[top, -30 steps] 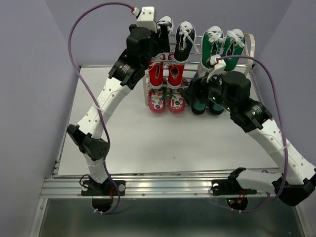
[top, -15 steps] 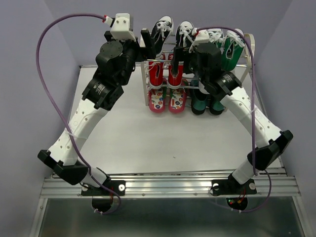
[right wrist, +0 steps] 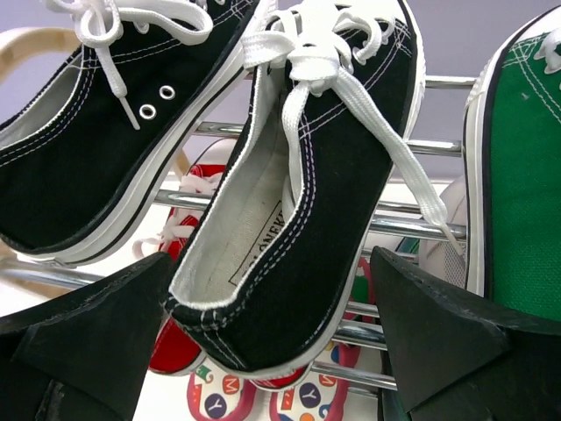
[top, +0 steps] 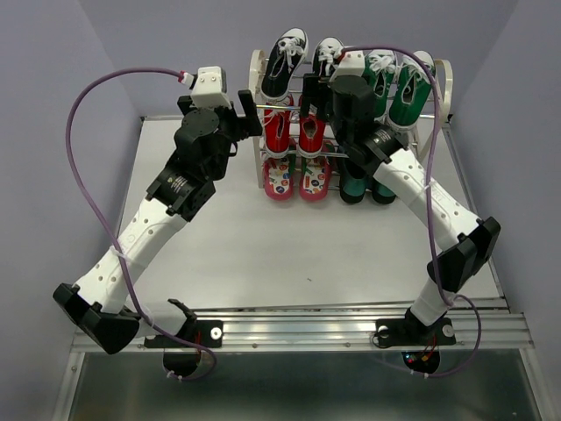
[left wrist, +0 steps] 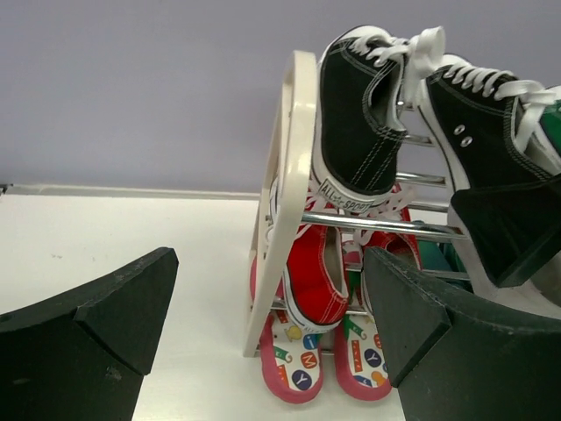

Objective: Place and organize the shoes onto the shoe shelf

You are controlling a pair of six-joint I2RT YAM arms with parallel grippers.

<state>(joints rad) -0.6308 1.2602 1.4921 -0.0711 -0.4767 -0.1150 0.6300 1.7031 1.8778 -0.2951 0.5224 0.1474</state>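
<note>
1. The right gripper (right wrist: 270,263) is spread wide. Its two dark fingers (right wrist: 96,338) stand either side of a heel and pinch nothing, and I cannot tell whether either pad brushes the sole.
2. Directly ahead, between those fingers, is the right black-white sneaker (right wrist: 307,175). Its heel faces the claw and its toe points up and away, so the long axis runs front to back across the top rods, skewed a little with the heel swung toward its mate (right wrist: 105,149).
3. In the overhead view this claw (top: 314,95) sits at the front of the top tier of the shoe shelf (top: 256,132) — plainly the nearer arm for that sneaker.
4. The left gripper (left wrist: 267,263) is also spread and empty. It hangs just outside the cream side frame (left wrist: 285,193), apart from the shoes, looking along the tiers.
5. Lower down, the red sneakers (top: 289,132) fill the middle tier and the flip-flops (top: 294,180) the bottom one. The green-and-white sneakers (top: 399,83) and dark green boots (top: 364,184) hold the right half.
6. My judgement is that all five pairs are racked, and what remains is squaring that skewed heel — a short sideways nudge, not a lift.
</note>
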